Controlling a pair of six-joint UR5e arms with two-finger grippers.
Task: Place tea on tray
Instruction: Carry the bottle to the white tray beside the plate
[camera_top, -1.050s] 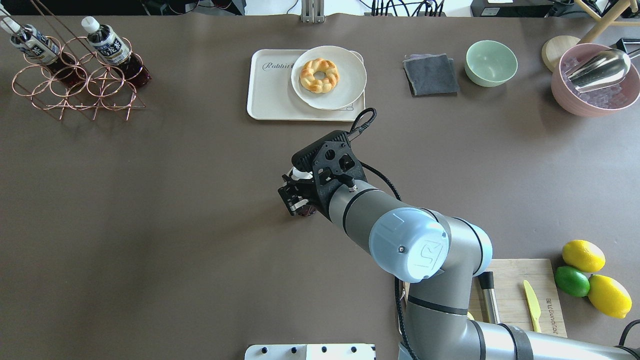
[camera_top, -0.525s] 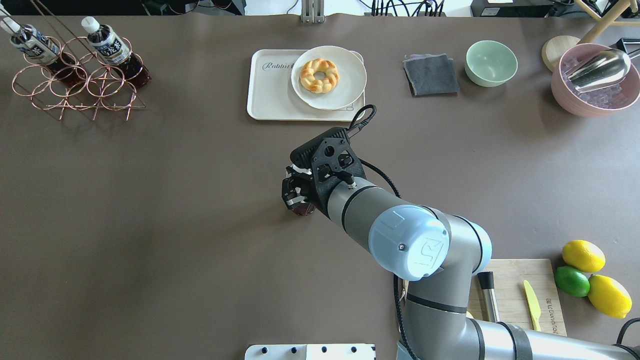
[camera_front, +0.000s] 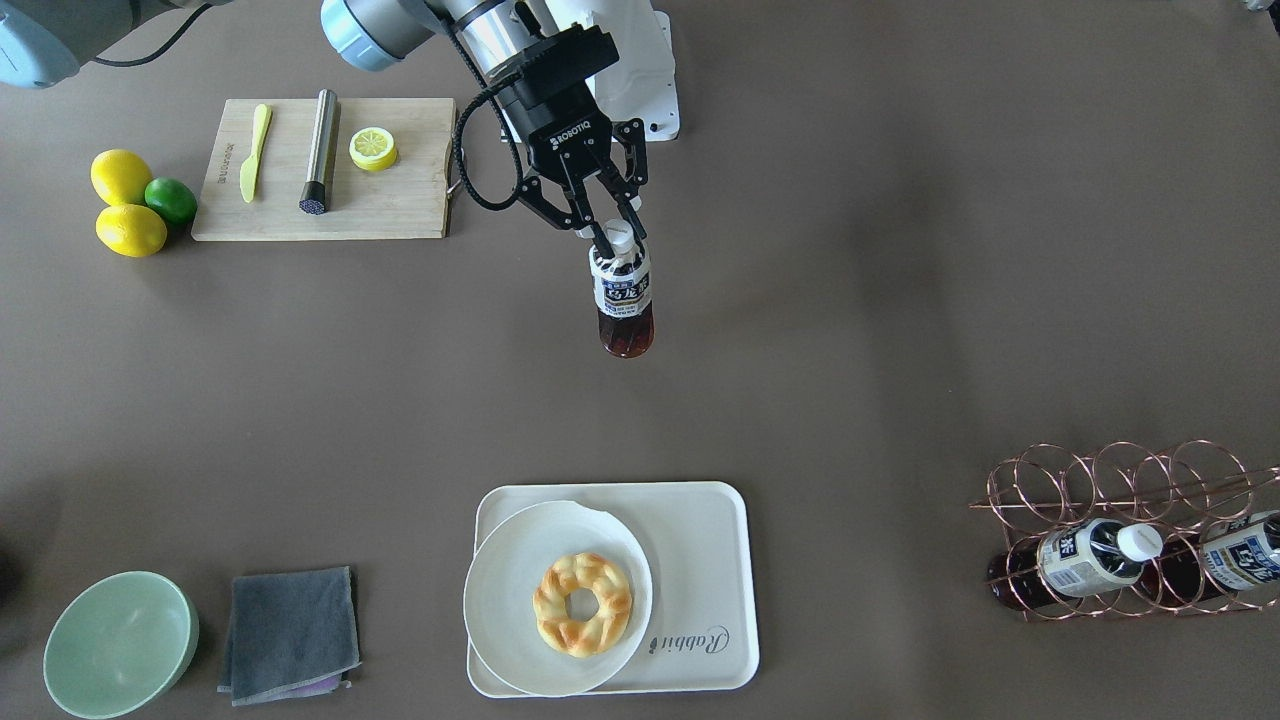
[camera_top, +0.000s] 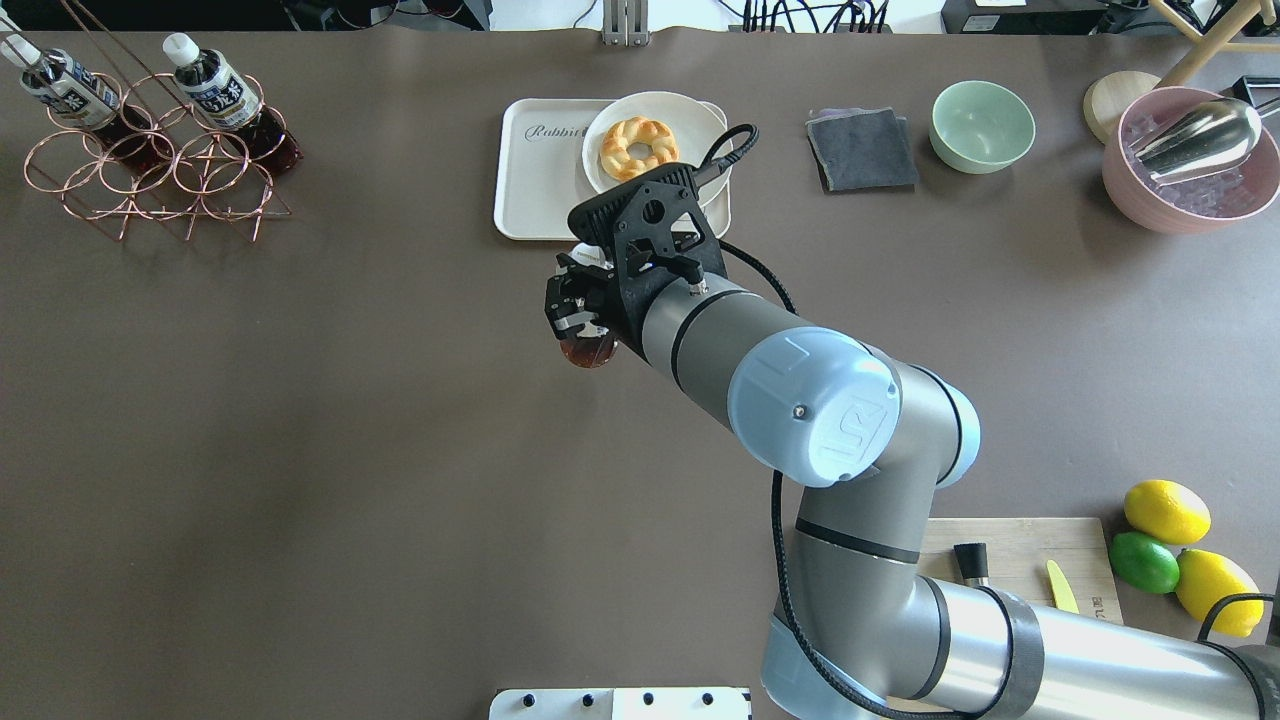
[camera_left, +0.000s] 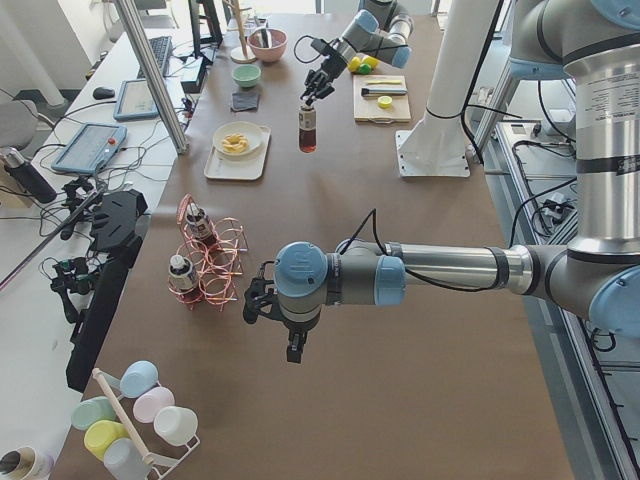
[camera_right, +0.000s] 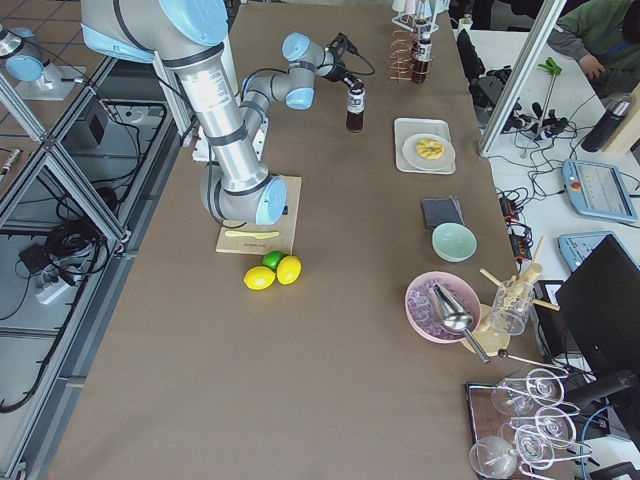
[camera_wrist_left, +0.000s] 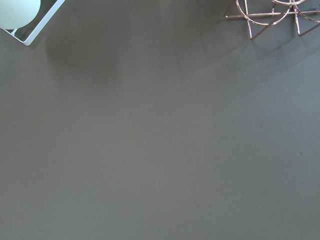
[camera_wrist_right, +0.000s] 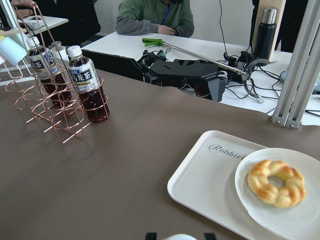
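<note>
My right gripper is shut on the white cap of the tea bottle and holds it upright, off the table. In the overhead view the right gripper and the bottle's brown base sit just in front of the cream "Rabbit" tray. The tray also shows in the right wrist view. My left gripper shows only in the exterior left view, over bare table near the rack. I cannot tell whether it is open.
A round plate with a braided doughnut covers the tray's right part. A copper rack with two more bottles stands at the far left. A grey cloth, a green bowl and a pink bowl lie to the right.
My right gripper has closed on the bottle's cap, raised the bottle and carried it away from the robot, toward the tray's front edge.
</note>
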